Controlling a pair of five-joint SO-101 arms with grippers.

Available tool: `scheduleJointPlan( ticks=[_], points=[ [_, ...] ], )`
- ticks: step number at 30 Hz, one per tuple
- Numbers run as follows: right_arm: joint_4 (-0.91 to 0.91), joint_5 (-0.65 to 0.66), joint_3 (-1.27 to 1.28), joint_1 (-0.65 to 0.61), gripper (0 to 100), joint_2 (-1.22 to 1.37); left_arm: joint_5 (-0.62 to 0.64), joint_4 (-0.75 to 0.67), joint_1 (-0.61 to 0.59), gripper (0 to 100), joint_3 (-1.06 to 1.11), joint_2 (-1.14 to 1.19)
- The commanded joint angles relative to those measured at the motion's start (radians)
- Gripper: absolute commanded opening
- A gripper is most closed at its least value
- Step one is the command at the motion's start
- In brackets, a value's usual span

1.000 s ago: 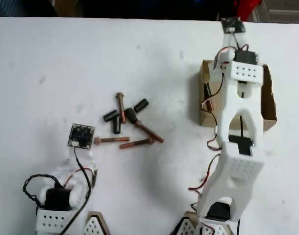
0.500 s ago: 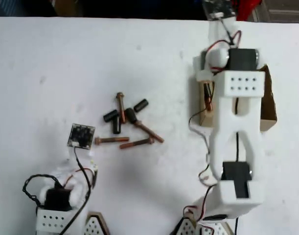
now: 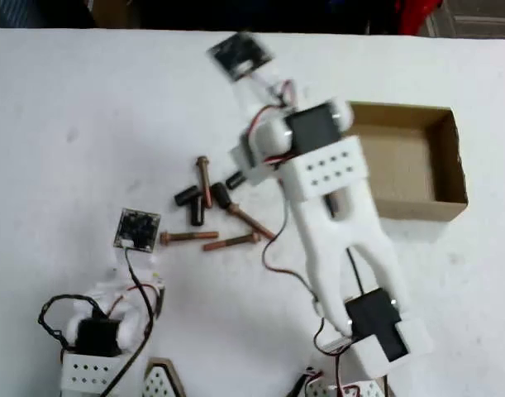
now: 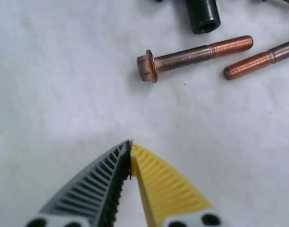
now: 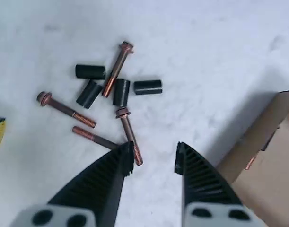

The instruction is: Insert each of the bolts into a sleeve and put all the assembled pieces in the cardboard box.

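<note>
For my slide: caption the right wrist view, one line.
Open right gripper above four loose bolts and four sleeves, box alongside.

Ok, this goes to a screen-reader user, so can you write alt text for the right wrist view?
The right gripper, jaws open and empty, hangs above a white table where four copper bolts and four black sleeves lie loose in a cluster. A corner of the cardboard box sits beside the gripper.
</note>
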Motion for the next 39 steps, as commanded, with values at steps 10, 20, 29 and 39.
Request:
scheduleJointPlan(
  ticks=[10, 20, 29, 39],
  points=[
    [-0.498, 0.011, 0.46, -0.031, 12.7, -0.042, -0.011, -0.026, -0.004, 2, -0.003, -0.008],
    [-0.648, 0.012, 0.482, -0.097, 12.7, 0.11, -0.011, -0.026, -0.004, 2, -0.003, -0.008],
    [-0.647, 0.012, 0.299, -0.11, 12.7, 0.349, -0.011, -0.026, -0.004, 2, -0.003, -0.008],
    [-0.645, 0.092, 0.256, -0.11, 12.7, 0.435, -0.011, -0.026, -0.004, 2, -0.003, -0.008]
  ],
)
